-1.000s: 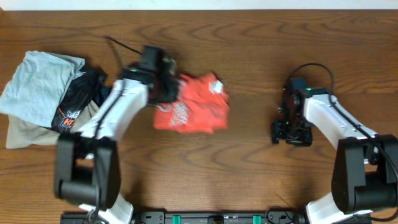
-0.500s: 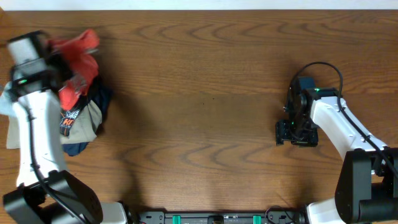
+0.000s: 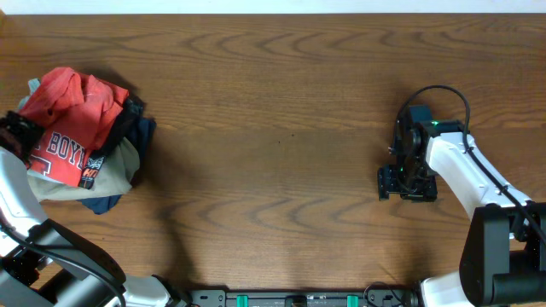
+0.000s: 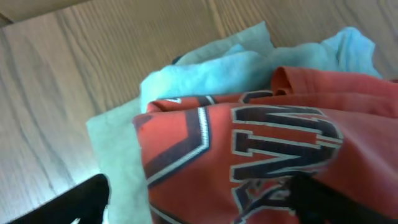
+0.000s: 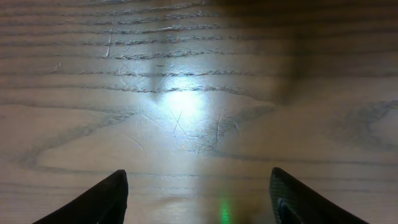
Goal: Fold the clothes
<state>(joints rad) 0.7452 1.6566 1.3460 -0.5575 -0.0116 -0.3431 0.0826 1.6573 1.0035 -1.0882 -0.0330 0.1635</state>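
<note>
Overhead: the red T-shirt lies bunched on top of a pile of other clothes at the left end of the table. It covers most of the pile, with a tan garment and a black garment showing at its right side. Its long axis seems to run far-to-near, leaning slightly left at the near end. The white lettering faces up at that near end. I see no collar or label, so I cannot say which way the neck points. The left arm sits at the frame edge beside the pile. The right arm is well apart from it, over bare wood.

Left wrist: the left jaws stand wide apart with nothing between them, the printed chest just beyond them. A light blue garment lies directly under the shirt.

Risks, my judgement:
- A deep pinch here catches the blue layer too and drags it out with the shirt.
- The shirt is crumpled, so folding it on the pile gives a crooked fold.
- It could slide off toward the table edge.

Right wrist: the right jaws are spread open over bare table, holding nothing.
</note>
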